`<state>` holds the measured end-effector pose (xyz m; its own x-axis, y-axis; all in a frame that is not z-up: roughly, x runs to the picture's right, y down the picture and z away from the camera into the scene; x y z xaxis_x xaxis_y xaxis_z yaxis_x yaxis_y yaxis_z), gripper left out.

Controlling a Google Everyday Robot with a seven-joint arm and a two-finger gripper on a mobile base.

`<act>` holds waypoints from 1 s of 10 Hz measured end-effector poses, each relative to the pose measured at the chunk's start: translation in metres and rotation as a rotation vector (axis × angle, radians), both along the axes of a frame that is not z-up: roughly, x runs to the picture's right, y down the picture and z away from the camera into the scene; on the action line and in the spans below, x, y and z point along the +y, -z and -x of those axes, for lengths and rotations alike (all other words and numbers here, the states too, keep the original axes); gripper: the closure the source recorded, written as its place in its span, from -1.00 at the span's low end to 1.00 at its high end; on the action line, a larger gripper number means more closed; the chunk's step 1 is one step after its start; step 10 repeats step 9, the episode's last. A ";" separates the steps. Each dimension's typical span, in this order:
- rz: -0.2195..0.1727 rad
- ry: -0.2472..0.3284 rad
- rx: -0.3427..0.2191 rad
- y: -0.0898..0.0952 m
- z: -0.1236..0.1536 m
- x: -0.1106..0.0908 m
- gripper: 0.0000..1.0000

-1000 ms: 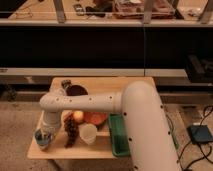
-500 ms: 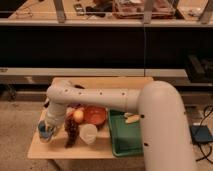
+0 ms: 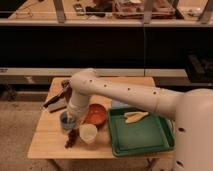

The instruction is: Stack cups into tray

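Observation:
A pale blue-grey cup (image 3: 65, 121) is at the left part of the wooden table, just left of the orange bowl (image 3: 95, 115). My gripper (image 3: 70, 117) hangs from the white arm and is closed around this cup from above. A second small tumbler (image 3: 88, 133), pale and whitish here, stands upright in front of the orange bowl. The large dark-green tray (image 3: 150, 142) lies at the right of the table, apart from both cups. No cup is inside it.
A pale yellowish piece (image 3: 135, 116) lies in the tray's far part. A dark clump like grapes (image 3: 70, 140) sits by the front edge. Black utensils (image 3: 56, 98) lie at the back left. My white arm (image 3: 125, 92) spans the table above the bowl.
My gripper has moved right and slightly back from the table's left edge, and the blue-grey cup has moved with it to beside the orange bowl. The arm's elbow has swung right.

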<state>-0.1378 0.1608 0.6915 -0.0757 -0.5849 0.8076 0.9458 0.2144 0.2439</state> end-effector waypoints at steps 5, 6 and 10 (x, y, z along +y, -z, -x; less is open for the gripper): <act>0.089 -0.066 0.176 0.003 -0.126 0.017 1.00; 0.097 -0.077 0.191 0.002 -0.138 0.019 1.00; 0.118 -0.085 0.210 0.002 -0.151 0.024 1.00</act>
